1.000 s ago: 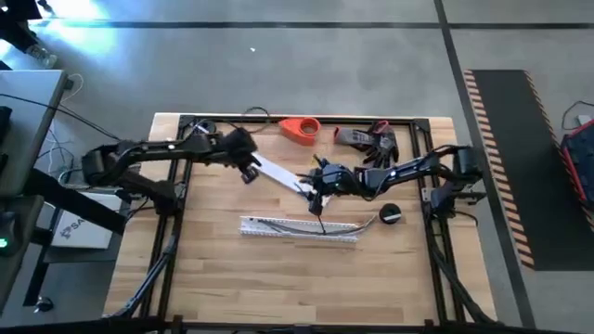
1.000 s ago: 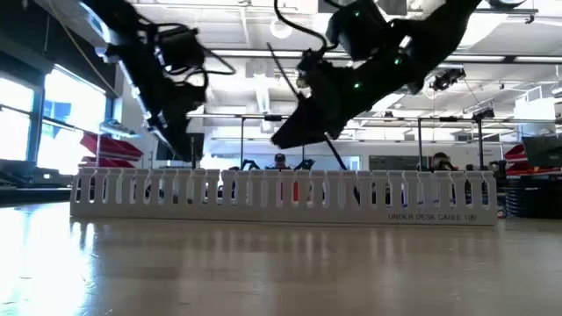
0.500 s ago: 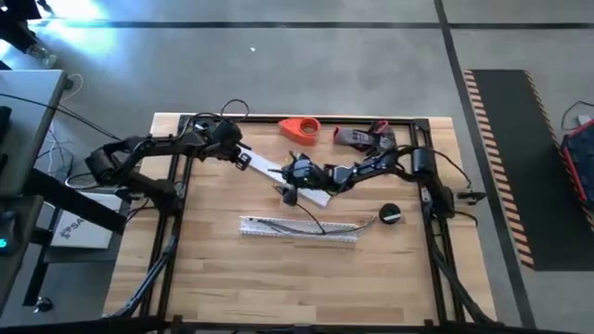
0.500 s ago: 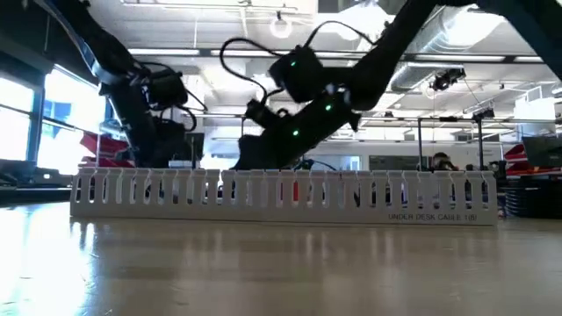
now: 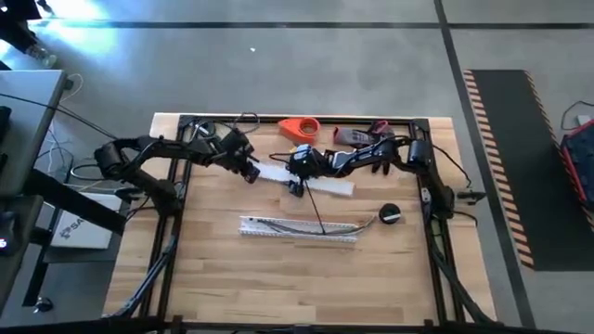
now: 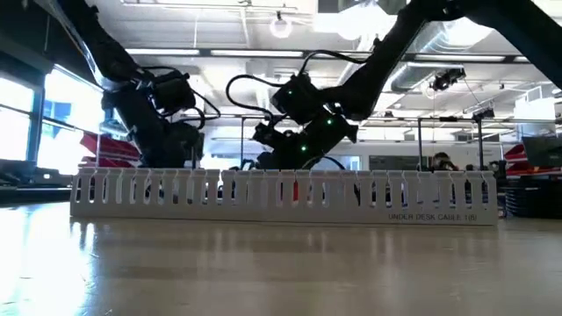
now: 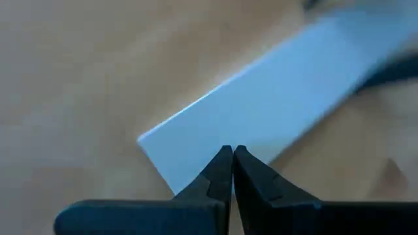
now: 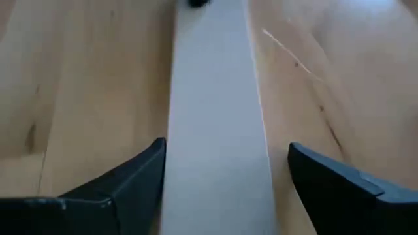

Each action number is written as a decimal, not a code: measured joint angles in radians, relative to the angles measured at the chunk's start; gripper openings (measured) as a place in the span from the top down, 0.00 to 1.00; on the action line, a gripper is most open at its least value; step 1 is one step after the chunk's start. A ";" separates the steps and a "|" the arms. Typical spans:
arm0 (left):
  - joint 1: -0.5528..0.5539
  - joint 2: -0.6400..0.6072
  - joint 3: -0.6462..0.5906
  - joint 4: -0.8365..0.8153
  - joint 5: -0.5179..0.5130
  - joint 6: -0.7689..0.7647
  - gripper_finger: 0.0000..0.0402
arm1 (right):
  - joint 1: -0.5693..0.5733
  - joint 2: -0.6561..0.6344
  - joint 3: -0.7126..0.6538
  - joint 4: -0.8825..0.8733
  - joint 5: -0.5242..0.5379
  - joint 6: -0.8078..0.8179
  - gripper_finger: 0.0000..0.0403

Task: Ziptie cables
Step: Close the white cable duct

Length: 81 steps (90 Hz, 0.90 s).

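Down on the wooden table (image 5: pixel 232 278) we see the long white comb-toothed plastic channel (image 5: pixel 299 229) holding the thin dark-grey cables (image 5: pixel 311 225), which run along it and curl out at one end. Behind it, our left gripper (image 7: pixel 232 156) has its fingers pressed together at the corner of the flat white strip (image 7: pixel 281 98). Our right gripper (image 8: pixel 225 189) hangs spread wide over that strip.

White slotted channel (image 5: pixel 299 228), white strip (image 5: pixel 316 179), pale wooden table (image 5: pixel 278 278).
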State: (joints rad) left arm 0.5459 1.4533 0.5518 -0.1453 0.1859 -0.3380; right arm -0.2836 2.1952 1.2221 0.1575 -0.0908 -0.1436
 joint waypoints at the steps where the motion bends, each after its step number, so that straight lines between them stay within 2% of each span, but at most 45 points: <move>1: -0.005 -0.005 0.000 -0.005 -0.004 -0.002 1.00 | -0.002 0.000 0.000 -0.002 -0.003 -0.005 0.28; 19: -0.073 -0.148 -0.002 -0.101 -0.187 -0.018 1.00 | -0.006 0.000 -0.002 -0.028 -0.023 -0.072 0.41; 28: -0.083 -0.234 -0.002 -0.137 -0.245 -0.016 1.00 | -0.005 0.001 -0.002 -0.026 -0.026 -0.106 0.49; 33: -0.087 -0.279 -0.001 -0.136 -0.254 -0.003 1.00 | -0.004 0.000 -0.003 -0.025 -0.018 -0.122 0.51; 63: -0.125 -0.483 0.000 -0.131 -0.273 0.026 1.00 | 0.010 -0.043 -0.007 -0.020 -0.008 -0.079 0.81; 81: -0.145 -0.525 0.000 -0.130 -0.278 0.027 1.00 | 0.009 -0.115 -0.014 -0.057 -0.036 -0.067 0.84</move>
State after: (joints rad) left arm 0.4012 0.9283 0.5522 -0.2752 -0.0925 -0.3115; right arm -0.2748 2.0797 1.2083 0.1006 -0.1272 -0.2107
